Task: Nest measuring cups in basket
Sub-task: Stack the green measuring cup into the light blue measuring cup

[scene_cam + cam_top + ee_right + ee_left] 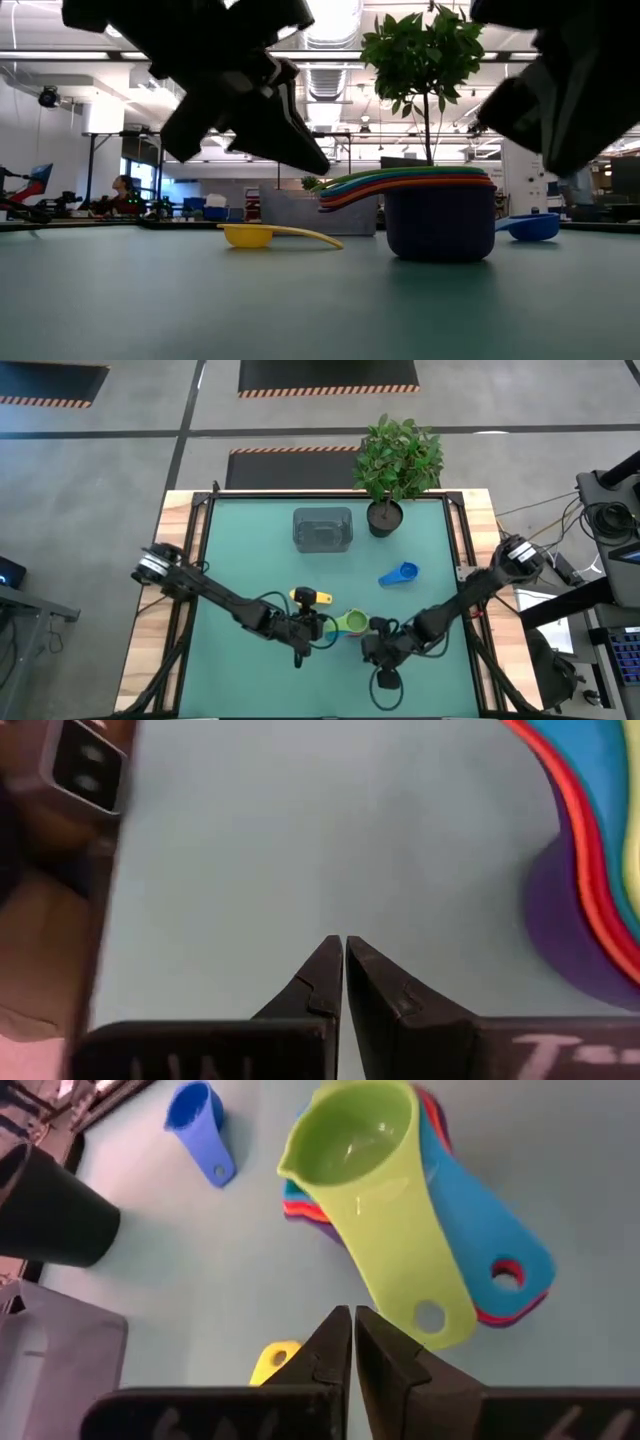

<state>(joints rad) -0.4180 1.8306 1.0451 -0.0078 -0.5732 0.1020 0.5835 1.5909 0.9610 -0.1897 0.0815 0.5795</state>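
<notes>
Both jaws are sitting pressed together, holding nothing: left gripper [352, 1342], right gripper [343, 970]. Between them, five cups are nesting in one stack [350, 623], green on top, purple outermost. One yellow cup [309, 596] and one blue cup [400, 574] are lying apart. One grey basket [322, 529] is standing far back.

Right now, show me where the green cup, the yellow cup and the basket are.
green cup [350, 1140]: left wrist view, inside of its bowl.
yellow cup [248, 235]: low view, side of its bowl.
basket [322, 529]: high view, its translucent floor.
</notes>
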